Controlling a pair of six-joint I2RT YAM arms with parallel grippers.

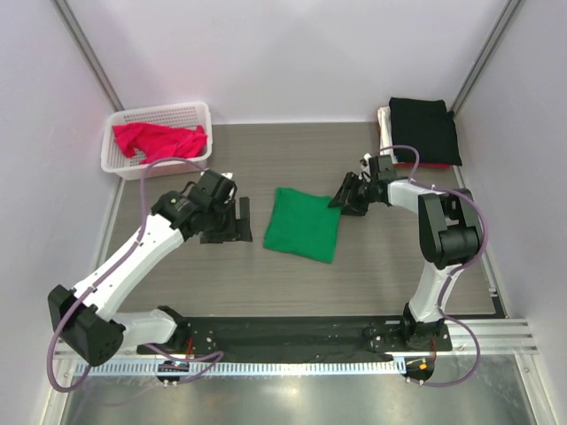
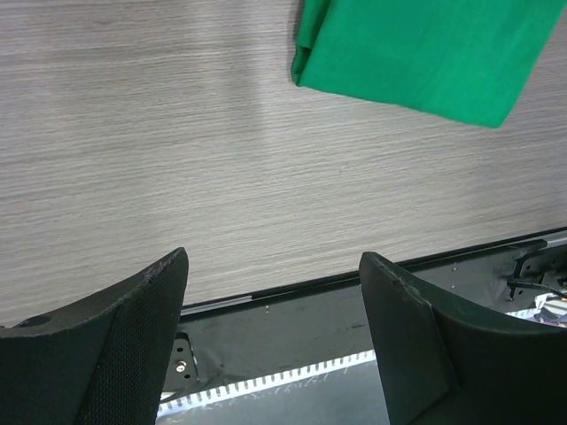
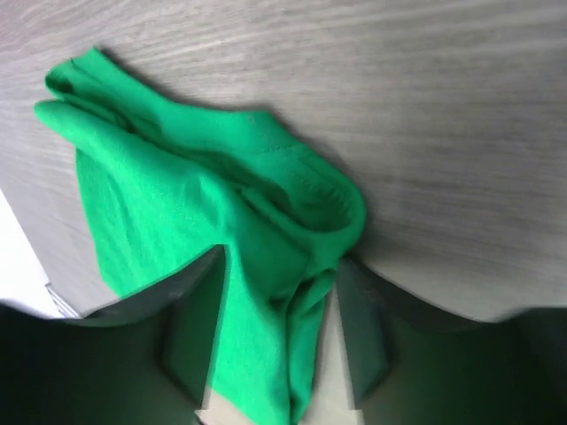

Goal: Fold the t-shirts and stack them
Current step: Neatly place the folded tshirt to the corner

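Observation:
A bright green t-shirt lies folded into a rough square on the table's middle. My right gripper is at its far right corner. In the right wrist view the jaws stand apart around a bunched fold of the green t-shirt, with a gap beside the right finger. My left gripper is open and empty, raised over the table left of the shirt. The left wrist view shows the gripper wide open, with the green t-shirt beyond it. A red-pink t-shirt lies in the basket.
The white lattice basket stands at the back left. A stack with a black t-shirt on top, and white and red edges under it, sits at the back right. A black rail runs along the near edge.

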